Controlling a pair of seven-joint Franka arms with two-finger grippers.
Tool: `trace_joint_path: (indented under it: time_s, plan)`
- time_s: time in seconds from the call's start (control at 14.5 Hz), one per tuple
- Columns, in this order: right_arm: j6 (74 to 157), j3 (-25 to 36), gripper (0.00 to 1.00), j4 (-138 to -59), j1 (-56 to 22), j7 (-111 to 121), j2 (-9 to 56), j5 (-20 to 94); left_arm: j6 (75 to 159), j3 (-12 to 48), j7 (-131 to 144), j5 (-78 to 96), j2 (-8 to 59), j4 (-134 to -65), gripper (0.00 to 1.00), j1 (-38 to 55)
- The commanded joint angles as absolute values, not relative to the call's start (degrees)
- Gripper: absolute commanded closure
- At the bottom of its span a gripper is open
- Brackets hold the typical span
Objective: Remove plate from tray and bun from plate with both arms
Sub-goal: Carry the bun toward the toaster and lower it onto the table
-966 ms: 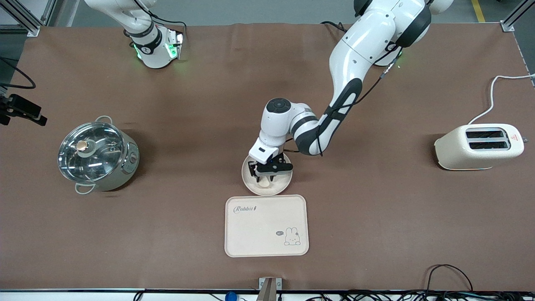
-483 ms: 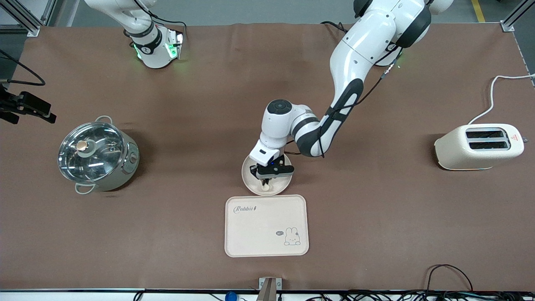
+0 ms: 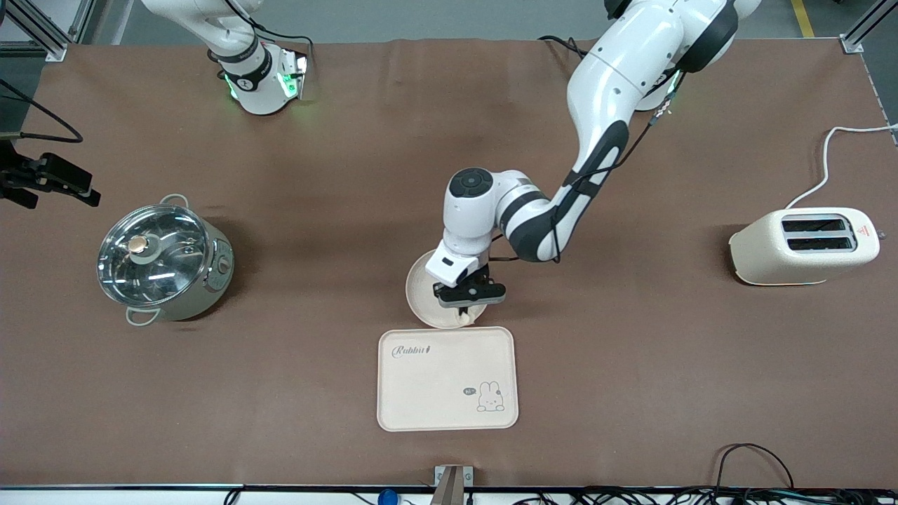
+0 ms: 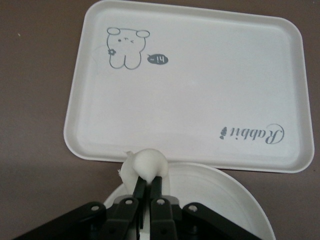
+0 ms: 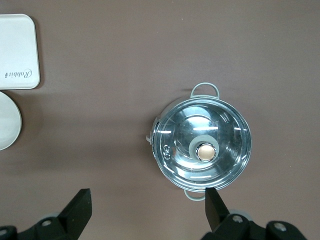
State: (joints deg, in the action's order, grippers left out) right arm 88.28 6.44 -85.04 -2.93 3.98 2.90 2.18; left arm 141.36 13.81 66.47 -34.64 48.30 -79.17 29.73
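The left claw [image 3: 466,311] [image 4: 148,186] pinches the bun [image 3: 464,319] [image 4: 144,165] between its fingertips and holds it in the air over the rim of the plate [image 3: 425,298] [image 4: 225,195], on the side next to the tray [image 3: 447,379] [image 4: 200,80]. Its two fingers [image 4: 139,189] are pressed close, with the pale lump sticking out past the tips.

The plate sits on the brown bench [image 3: 631,365], just beside the tray and farther from the front camera than it. The tray carries a rabbit drawing and the word "Rabbit".

The right claw [image 5: 145,205] hangs with its fingers spread wide, high above the right arm's end of the bench, over the brown surface beside the pot [image 3: 165,263] [image 5: 202,149]; that arm waits. The pot has a glass lid with a round knob.

A cream toaster [image 3: 803,245] with two slots stands at the left arm's end of the bench, its white cord trailing off the edge.
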Motion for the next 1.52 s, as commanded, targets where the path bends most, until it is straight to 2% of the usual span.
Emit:
trace_joint_path:
  time_s: [0.0,0.21,0.41,0.62,0.83,0.9,0.97,1.1,1.17,1.24,1.31,1.45]
  plan:
    - [88.1,6.2,0.0,-85.6,-3.1,4.0,1.8,1.3,140.5,14.5,57.6,-32.8,47.5,-79.7,1.0,25.8]
    - [87.9,6.2,0.0,-85.6,-3.1,4.0,1.8,1.3,140.5,15.5,48.1,-31.2,46.9,-80.2,1.0,21.3]
    - [88.0,6.2,0.0,-85.6,-3.6,3.8,1.8,1.3,140.3,23.8,39.1,-31.0,45.9,-84.3,1.0,9.6]
    - [88.1,6.2,0.0,-85.6,-3.6,3.8,1.8,1.3,138.5,34.2,35.3,-31.6,43.3,-92.7,0.99,-3.7]
    - [88.2,6.2,0.0,-85.6,-3.7,3.8,1.8,1.4,138.4,39.5,30.5,-31.6,41.0,-100.9,0.95,-13.9]
    - [88.2,6.2,0.0,-85.6,-3.7,3.8,1.8,1.4,138.5,39.7,28.5,-31.8,41.1,-102.4,0.91,-16.6]
    - [88.2,6.2,0.0,-85.5,-3.7,3.8,1.8,1.4,138.6,39.7,26.2,-31.8,41.6,-102.7,0.82,-18.2]
    - [88.2,6.2,0.0,-85.5,-3.7,3.8,1.8,1.4,138.6,39.7,22.0,-31.8,41.7,-102.7,0.51,-20.1]
    - [88.2,6.2,0.0,-85.5,-3.7,3.8,1.8,1.4,138.6,39.6,20.7,-31.8,41.7,-102.6,0.24,-20.6]
    - [88.2,6.2,0.0,-85.5,-3.6,3.8,1.8,1.5,138.6,39.7,19.2,-31.9,41.7,-102.0,0.0,-21.2]
    - [88.2,6.2,0.0,-85.5,-3.6,3.8,1.8,1.5,138.1,39.7,17.4,-31.9,41.3,-101.1,0.0,-21.1]
    - [88.2,6.2,0.0,-85.5,-3.6,3.8,1.8,1.5,127.9,41.4,16.5,-31.9,41.2,-95.1,0.0,-19.9]
